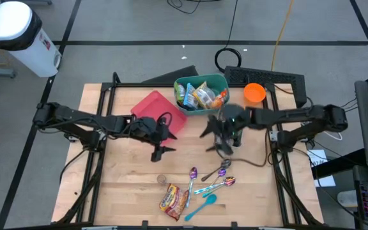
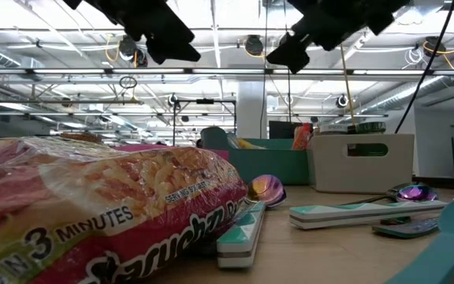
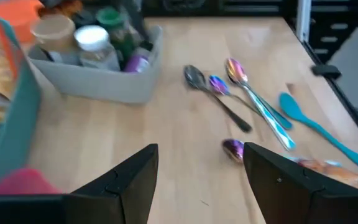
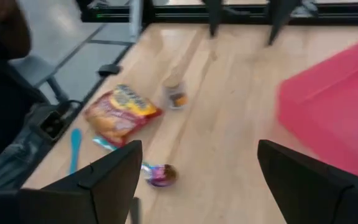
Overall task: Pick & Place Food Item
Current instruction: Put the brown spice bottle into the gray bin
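A red and yellow noodle packet [image 1: 173, 198] lies flat on the wooden table near its front edge; it fills the left of the low view [image 2: 109, 213] and shows in the right wrist view [image 4: 120, 115]. A teal bin [image 1: 200, 94] at the far middle holds several food packets. A red tray [image 1: 155, 108] lies left of it. My left gripper [image 1: 160, 152] hangs open and empty above the table in front of the tray, seen in its wrist view [image 3: 201, 180]. My right gripper [image 1: 219, 145] hangs open and empty in front of the bin, seen in its wrist view [image 4: 197, 186].
Several metal spoons [image 1: 213, 179] and a teal plastic spoon [image 1: 203, 206] lie right of the packet. A small jar [image 1: 162, 179] stands just behind it. A grey bin of jars [image 3: 98, 62] and an orange bowl [image 1: 254, 93] stand at the far right.
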Tool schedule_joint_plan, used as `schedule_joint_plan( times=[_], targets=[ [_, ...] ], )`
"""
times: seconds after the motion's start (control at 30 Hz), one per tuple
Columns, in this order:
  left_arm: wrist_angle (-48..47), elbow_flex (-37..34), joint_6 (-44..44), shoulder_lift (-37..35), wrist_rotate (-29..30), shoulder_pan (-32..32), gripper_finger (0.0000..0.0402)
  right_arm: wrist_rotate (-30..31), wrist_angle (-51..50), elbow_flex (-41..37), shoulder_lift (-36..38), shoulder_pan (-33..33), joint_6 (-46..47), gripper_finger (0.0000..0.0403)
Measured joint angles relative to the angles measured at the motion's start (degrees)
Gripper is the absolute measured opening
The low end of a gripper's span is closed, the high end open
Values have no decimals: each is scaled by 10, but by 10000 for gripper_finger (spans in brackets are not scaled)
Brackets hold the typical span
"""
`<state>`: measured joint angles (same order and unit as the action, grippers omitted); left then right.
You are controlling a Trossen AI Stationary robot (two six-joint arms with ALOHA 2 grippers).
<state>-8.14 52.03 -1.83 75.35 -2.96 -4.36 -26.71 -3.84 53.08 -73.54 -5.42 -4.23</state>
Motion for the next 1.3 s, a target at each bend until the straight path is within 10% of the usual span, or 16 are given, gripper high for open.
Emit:
schedule_joint_plan(
  times=[0.47,1.3],
  targets=[
    [-18,0,-29,20,-1,-53,244,178,73,-109,0,120,82,308],
    [-112,-1,-72,159,5,-206,244,192,94,-109,0,123,97,308]
  ],
)
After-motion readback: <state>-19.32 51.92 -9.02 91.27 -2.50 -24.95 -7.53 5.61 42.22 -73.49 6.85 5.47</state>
